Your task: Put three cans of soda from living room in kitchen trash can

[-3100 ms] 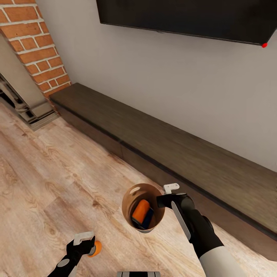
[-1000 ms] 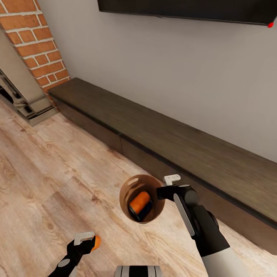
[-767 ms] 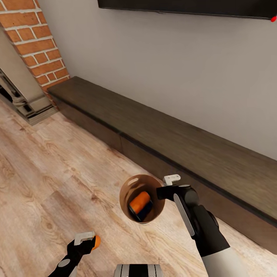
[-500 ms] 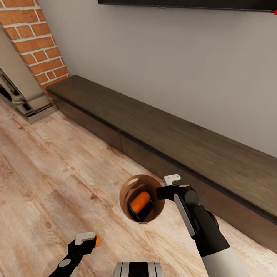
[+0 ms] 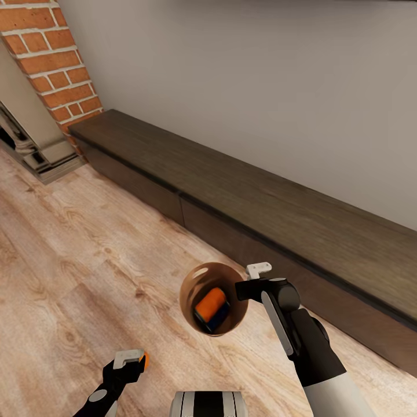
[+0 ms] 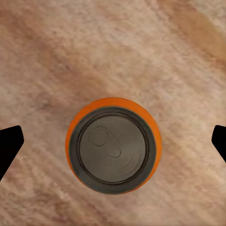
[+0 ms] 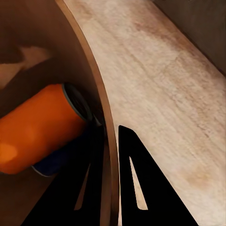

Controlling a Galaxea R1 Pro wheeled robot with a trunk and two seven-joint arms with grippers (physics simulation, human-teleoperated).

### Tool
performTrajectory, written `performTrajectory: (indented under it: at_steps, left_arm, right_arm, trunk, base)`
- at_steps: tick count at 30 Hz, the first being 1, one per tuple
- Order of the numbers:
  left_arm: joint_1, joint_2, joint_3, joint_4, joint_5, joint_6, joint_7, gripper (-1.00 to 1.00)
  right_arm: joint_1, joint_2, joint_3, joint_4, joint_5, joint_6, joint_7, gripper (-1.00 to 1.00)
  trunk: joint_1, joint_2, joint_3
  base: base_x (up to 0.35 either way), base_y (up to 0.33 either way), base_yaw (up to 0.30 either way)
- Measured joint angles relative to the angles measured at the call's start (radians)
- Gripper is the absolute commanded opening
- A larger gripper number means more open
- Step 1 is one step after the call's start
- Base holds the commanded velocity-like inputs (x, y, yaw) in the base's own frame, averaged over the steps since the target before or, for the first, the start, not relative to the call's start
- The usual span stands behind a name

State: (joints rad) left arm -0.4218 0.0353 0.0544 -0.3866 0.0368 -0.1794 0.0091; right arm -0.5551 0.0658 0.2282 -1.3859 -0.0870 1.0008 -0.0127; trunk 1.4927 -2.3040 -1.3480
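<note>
Pinching bin [image 5: 200, 289] rim — right gripper [image 7: 110, 141] | left gripper [image 6: 113, 146] spread round can [image 6: 113, 146]

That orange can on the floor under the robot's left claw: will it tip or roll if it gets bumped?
The soda can stands upright, its grey top facing the left gripper, so a nudge would probably slide or tip it. Once tipped, its round body would likely roll on the smooth wood floor.

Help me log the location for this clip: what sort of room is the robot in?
Probably a living room: a red brick fireplace stands at the left, and a long low dark-brown cabinet runs along the grey wall over a light wood floor.
</note>
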Motion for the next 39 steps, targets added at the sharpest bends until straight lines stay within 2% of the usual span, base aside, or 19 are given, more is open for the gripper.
performTrajectory:
  at_steps: [22,33,39]
  left_arm:
    - [0.0,0.0,-0.001,0.0,0.0,0.0,0.0,1.0]
    - [0.0,0.0,-0.002,0.0,0.0,0.0,0.0,1.0]
    - [0.001,0.0,-0.003,0.0,0.0,0.0,0.0,1.0]
  right_arm:
    - [-0.003,0.007,0.003,-0.063,-0.007,0.003,0.003,-1.0]
    - [-0.003,0.008,0.003,-0.064,-0.007,0.002,0.003,-1.0]
    - [-0.003,0.008,0.003,-0.064,-0.008,0.002,0.003,-1.0]
  trunk:
    - [0.0,0.0,0.0]
    - [0.042,-0.077,-0.034]
    - [0.046,-0.084,-0.038]
  base:
    - [0.0,0.0,0.0]
    - [0.0,0.0,0.0]
    - [0.0,0.0,0.0]
